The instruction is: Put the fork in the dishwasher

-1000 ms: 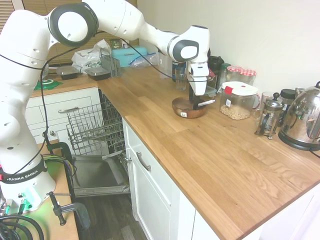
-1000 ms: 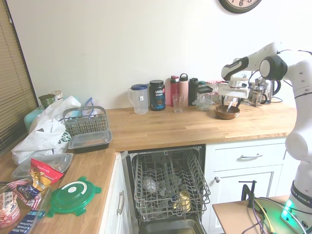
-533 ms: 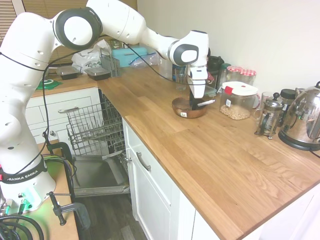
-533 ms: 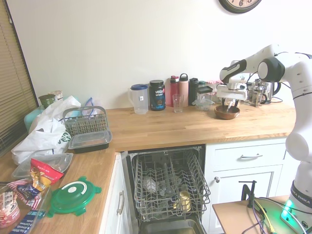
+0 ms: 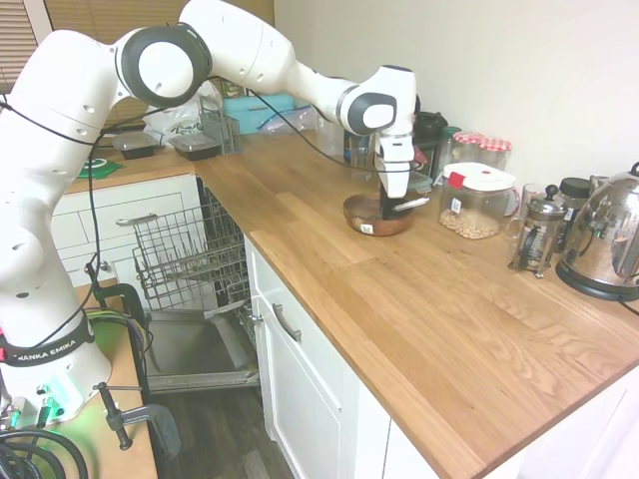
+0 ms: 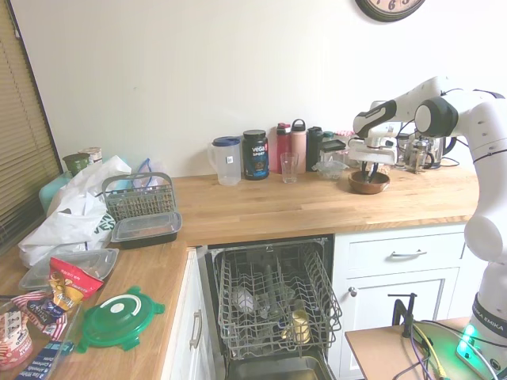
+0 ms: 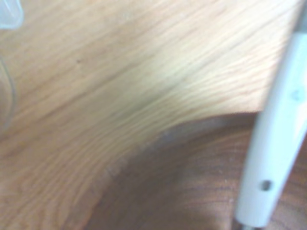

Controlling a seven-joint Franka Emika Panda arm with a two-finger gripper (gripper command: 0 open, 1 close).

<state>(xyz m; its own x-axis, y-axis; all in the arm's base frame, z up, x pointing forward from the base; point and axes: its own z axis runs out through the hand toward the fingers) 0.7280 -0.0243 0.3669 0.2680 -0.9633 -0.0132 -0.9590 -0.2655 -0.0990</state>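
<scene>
My gripper (image 5: 391, 207) (image 6: 370, 170) hangs just above the brown wooden bowl (image 5: 364, 222) (image 6: 369, 187) at the back of the counter, fingers pointing down into it. A slim white fork (image 7: 276, 143) handle shows in the wrist view over the bowl's dark wood, and the fingers are still partly open around it. In the first exterior view the fork's handle shows at the bowl. The dishwasher stands open under the counter with its wire rack (image 5: 185, 254) (image 6: 273, 293) pulled out over the dropped door (image 5: 195, 349).
Beside the bowl stand a clear jar with a white lid (image 5: 475, 200), a drinking glass (image 5: 359, 155), a French press (image 5: 537, 235) and a steel kettle (image 5: 604, 244). Bottles (image 6: 297, 146) and a jug (image 6: 227, 161) line the wall. A grey cutlery basket (image 6: 139, 198) sits on the left counter.
The gripper has lowered a little over the bowl and shifted slightly toward the dishwasher side. Nothing else has moved.
</scene>
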